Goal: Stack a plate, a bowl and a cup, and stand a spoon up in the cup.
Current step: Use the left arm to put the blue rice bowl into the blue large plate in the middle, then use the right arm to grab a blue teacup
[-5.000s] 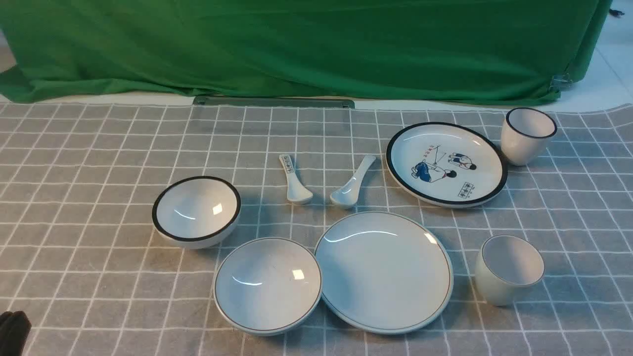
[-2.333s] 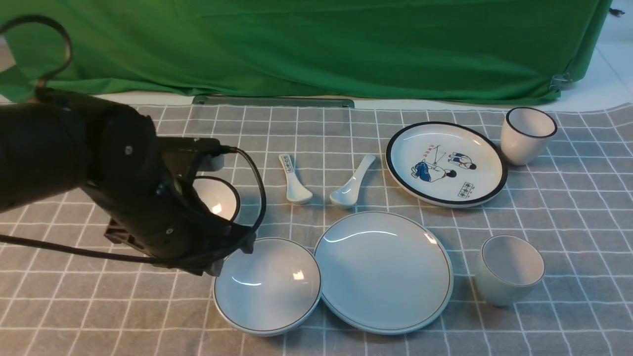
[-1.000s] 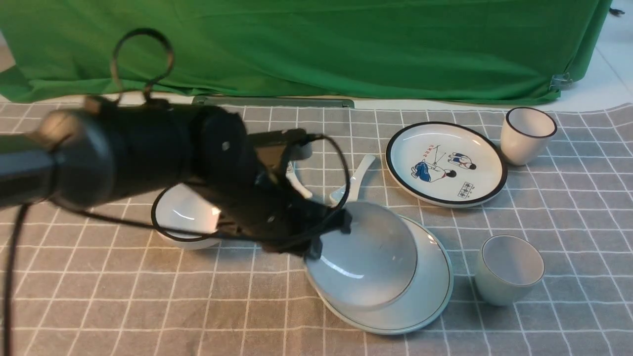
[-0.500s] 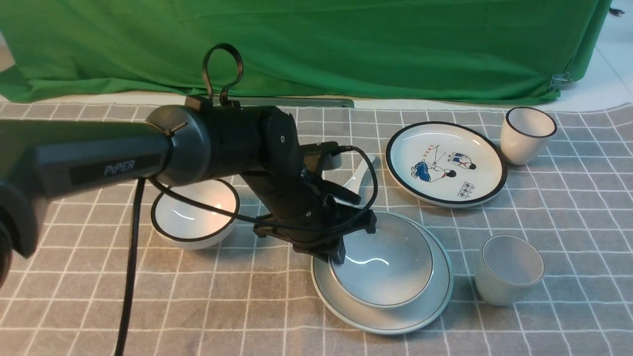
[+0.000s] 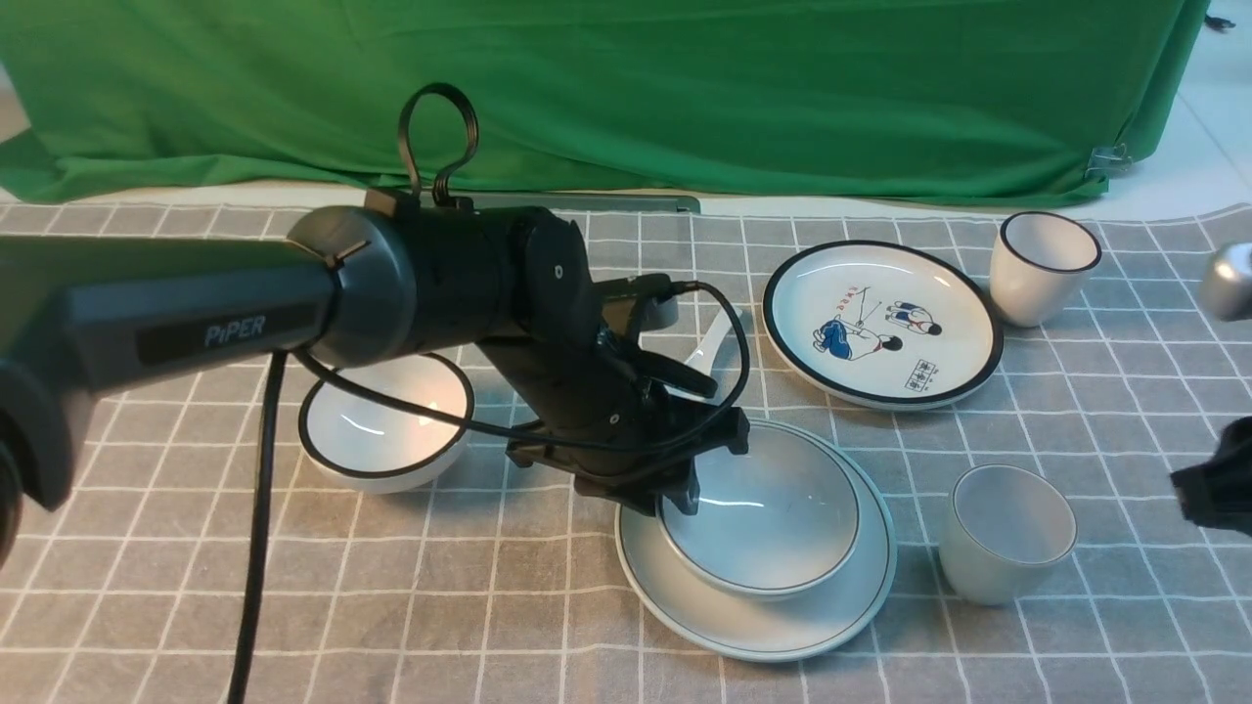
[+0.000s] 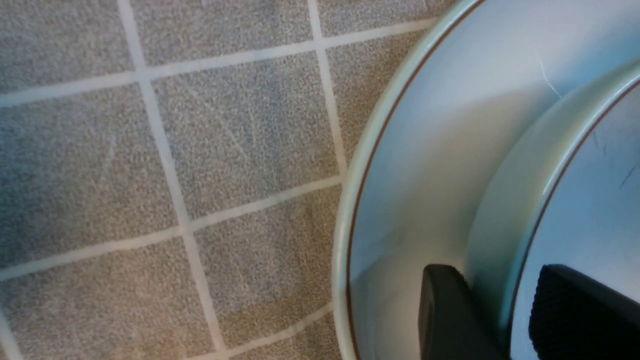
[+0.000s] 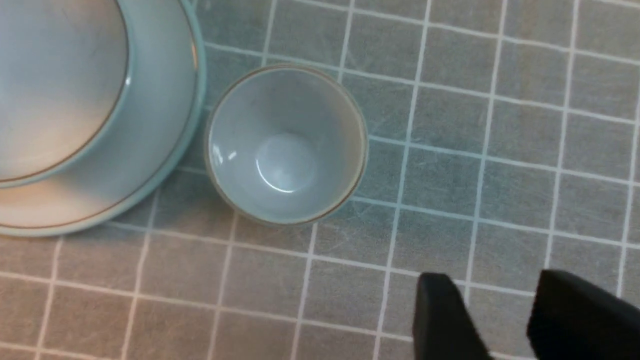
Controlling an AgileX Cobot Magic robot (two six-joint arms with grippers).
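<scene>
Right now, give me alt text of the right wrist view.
The pale cup stands upright and empty on the grey checked cloth, beside the plate that carries the bowl. The right gripper, fingers open, hangs over bare cloth, apart from the cup.

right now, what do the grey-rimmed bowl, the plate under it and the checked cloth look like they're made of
Grey-rimmed bowl: likely glazed ceramic, glossy; a sharp light streak curves across its inside.
Plain plate under it: same pale glossy glaze and thin rim line, probably ceramic or melamine.
Checked tablecloth: woven fabric, matte; the left wrist view shows a grainy weave.
</scene>
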